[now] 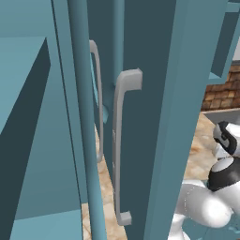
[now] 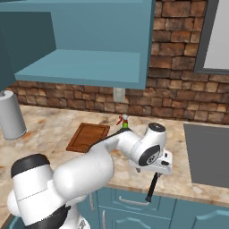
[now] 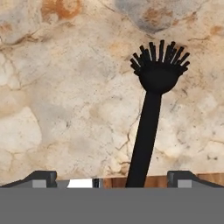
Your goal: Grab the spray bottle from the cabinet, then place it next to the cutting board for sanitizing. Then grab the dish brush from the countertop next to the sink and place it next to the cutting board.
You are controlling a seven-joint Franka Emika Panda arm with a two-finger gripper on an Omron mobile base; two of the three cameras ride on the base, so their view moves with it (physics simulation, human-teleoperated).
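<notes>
On the tan stone-look desk (image 2: 53,129), you are looking at a wooden cutting board (image 2: 88,137) lying flat, with the green spray bottle (image 2: 125,120) (red trigger on top) standing upright just beside its right edge. Your pincer (image 2: 154,172) is hanging over the front part of the desk, to the right of the board, and its jaws are standing wide apart, gripping nothing. From the hand camera, the two finger tips (image 3: 41,178) are sitting far to either side of the black dish brush (image 3: 151,113), not touching it. The brush is showing between them, bristled head away from the hand; in the right base view its handle is sticking down past the desk's front edge, over the blue lower cabinets (image 2: 134,208). A grey cylinder (image 2: 11,115) is standing at the far left. Above, the blue wall cabinet (image 2: 89,40) is standing open.
</notes>
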